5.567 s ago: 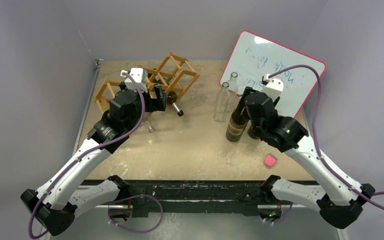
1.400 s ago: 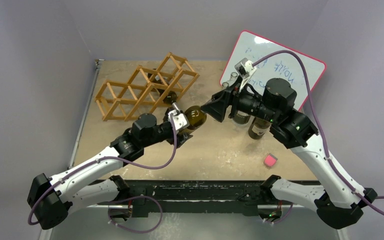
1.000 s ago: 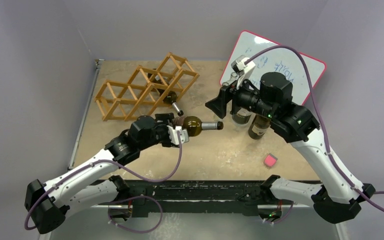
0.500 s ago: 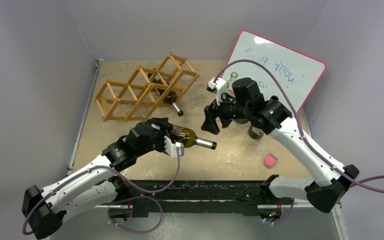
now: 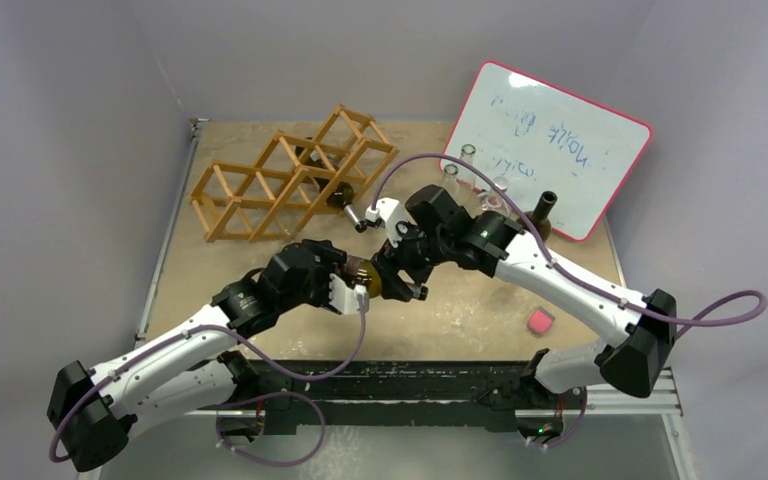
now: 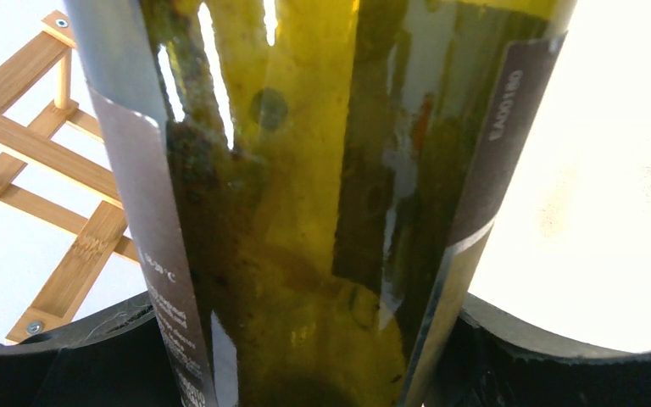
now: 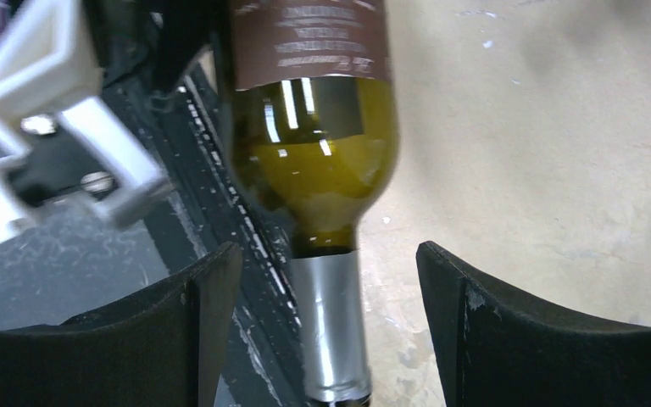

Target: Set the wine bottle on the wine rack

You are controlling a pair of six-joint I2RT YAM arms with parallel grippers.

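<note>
The wine bottle (image 5: 361, 272) is green glass with a brown label and a silver foil neck. My left gripper (image 5: 345, 285) is shut on its body and holds it above the table's near middle; the glass fills the left wrist view (image 6: 322, 212) between my fingers (image 6: 76, 365). My right gripper (image 5: 397, 283) is open, its jaws on either side of the foil neck (image 7: 332, 322) without touching it. The wine rack (image 5: 290, 175), an orange-brown wooden lattice, lies at the back left with another dark bottle (image 5: 345, 200) in one cell. A corner of the rack shows in the left wrist view (image 6: 42, 170).
A pink-framed whiteboard (image 5: 550, 135) leans at the back right. Clear glass bottles (image 5: 460, 165) and a dark bottle (image 5: 543, 205) stand in front of it. A small pink cube (image 5: 539, 321) lies near the front right edge.
My left arm came back toward the near edge and took the bottle from my right arm. My right arm left the standing bottles, swung down and left, and now straddles the bottle's neck with open jaws.
</note>
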